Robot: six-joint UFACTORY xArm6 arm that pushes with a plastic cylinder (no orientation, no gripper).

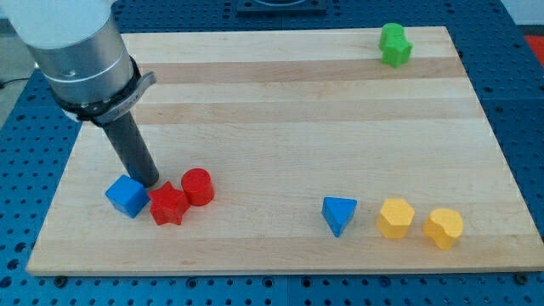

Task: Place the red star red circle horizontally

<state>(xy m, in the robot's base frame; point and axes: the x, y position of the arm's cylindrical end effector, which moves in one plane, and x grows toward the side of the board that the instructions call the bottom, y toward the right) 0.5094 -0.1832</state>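
**Three blocks crowded at the rod's tip**

Three blocks sit bunched at the board's lower left. The arm has no fingers to spread or pinch, only a rod; its tip point(150, 184) stands just above the gap between the blue cube point(127, 196) and the red star point(168, 204), seemingly touching both.

The red circle point(197, 186) touches the star's upper right, slightly higher, so the pair slants.

Risks, as judged:
- A push on the star may shove the circle along, keeping the slant.
- The cube may get dragged in.
- The star could turn off the tip.
- The board's point(280, 93) bottom edge is near.

Well apart: blue triangle point(339, 214), two yellow blocks point(395, 218) point(444, 227), two green blocks point(394, 45).
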